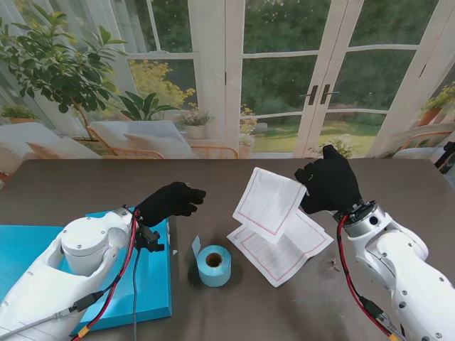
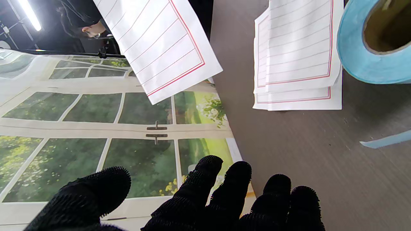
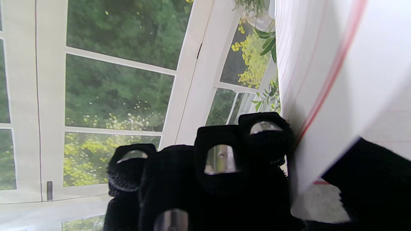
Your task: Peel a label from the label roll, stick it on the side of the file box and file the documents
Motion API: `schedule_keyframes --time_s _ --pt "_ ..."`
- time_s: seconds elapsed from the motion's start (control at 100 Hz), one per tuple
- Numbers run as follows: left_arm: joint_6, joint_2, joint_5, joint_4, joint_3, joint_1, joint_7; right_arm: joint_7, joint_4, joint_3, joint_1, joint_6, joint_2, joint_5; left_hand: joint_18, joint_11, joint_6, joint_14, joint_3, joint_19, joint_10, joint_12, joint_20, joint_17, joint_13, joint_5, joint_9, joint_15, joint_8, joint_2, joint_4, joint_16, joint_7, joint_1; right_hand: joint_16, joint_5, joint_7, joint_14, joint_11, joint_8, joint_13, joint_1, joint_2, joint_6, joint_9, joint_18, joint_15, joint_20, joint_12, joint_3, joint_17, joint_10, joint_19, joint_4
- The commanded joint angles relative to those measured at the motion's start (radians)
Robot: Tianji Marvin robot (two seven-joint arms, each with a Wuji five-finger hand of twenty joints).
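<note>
My right hand (image 1: pixel 328 183) is shut on one lined document sheet (image 1: pixel 269 202) and holds it in the air above the table; the sheet (image 3: pixel 324 73) is pinched between thumb and fingers (image 3: pixel 263 141). The other documents (image 1: pixel 281 245) lie flat in a small stack on the table beneath it, seen also as documents (image 2: pixel 298 54). The blue label roll (image 1: pixel 214 265) stands on the table in front of me, with a short loose label end (image 1: pixel 195 246) sticking up. The blue file box (image 1: pixel 153 273) lies flat at my left. My left hand (image 1: pixel 169 201) hovers over the box's far corner, fingers (image 2: pixel 224 189) loosely apart, holding nothing.
The dark brown table (image 1: pixel 85 185) ends at a backdrop printed with glass doors and plants (image 1: pixel 284 78). The blue strip (image 2: pixel 385 141) near the roll (image 2: pixel 375 41) is the roll's own label end.
</note>
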State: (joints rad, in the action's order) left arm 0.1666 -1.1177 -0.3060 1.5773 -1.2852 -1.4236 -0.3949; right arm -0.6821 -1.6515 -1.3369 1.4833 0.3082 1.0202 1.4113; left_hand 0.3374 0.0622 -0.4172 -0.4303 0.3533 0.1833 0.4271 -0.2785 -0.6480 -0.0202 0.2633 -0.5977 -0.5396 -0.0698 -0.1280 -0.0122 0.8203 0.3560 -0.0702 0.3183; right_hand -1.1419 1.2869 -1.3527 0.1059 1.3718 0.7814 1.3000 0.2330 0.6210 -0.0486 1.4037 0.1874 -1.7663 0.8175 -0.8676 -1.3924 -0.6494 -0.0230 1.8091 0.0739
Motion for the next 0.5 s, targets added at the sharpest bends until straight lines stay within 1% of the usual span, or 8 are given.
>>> schedule_keyframes --time_s 0.0,0.29,0.49 --pt "0.009 -0.008 -0.009 -0.009 0.006 0.009 -0.028 0.011 -0.025 0.006 -0.003 0.007 0.005 0.001 -0.005 0.006 0.0 -0.021 -0.014 0.02 0.007 -0.011 -0.016 -0.011 0.01 0.006 -0.014 -0.005 0.007 -0.03 -0.051 0.009 0.01 -0.053 0.001 0.075 -0.085 -0.088 0.068 0.013 0.009 -0.003 -0.019 0.167 0.048 -0.103 -0.071 0.042 0.006 -0.071 -0.551 -0.047 0.276 -0.012" --pt "0.03 -0.011 -0.06 -0.052 0.041 0.055 -0.073 -0.013 -0.046 0.051 -0.007 0.018 0.013 -0.016 0.0 0.01 -0.007 -0.028 -0.004 0.022 0.014 -0.016 -0.023 -0.017 0.016 -0.01 -0.022 -0.007 0.004 0.0 -0.05 0.01 -0.001 -0.053 0.004 0.074 -0.083 -0.088 0.068 0.012 0.009 -0.007 -0.021 0.164 0.048 -0.104 -0.071 0.042 0.006 -0.069 -0.551 -0.047 0.274 -0.013" --pt "0.014 -0.018 -0.091 -0.077 0.062 0.077 -0.079 -0.03 -0.058 0.081 -0.006 0.026 0.016 -0.024 -0.005 0.012 -0.013 -0.025 -0.001 0.024 0.015 -0.019 -0.028 -0.019 0.02 -0.024 -0.03 -0.008 -0.001 0.007 -0.049 0.011 -0.008 -0.054 0.006 0.074 -0.08 -0.089 0.063 0.011 0.009 -0.01 -0.025 0.159 0.048 -0.104 -0.07 0.041 0.007 -0.068 -0.551 -0.044 0.272 -0.013"
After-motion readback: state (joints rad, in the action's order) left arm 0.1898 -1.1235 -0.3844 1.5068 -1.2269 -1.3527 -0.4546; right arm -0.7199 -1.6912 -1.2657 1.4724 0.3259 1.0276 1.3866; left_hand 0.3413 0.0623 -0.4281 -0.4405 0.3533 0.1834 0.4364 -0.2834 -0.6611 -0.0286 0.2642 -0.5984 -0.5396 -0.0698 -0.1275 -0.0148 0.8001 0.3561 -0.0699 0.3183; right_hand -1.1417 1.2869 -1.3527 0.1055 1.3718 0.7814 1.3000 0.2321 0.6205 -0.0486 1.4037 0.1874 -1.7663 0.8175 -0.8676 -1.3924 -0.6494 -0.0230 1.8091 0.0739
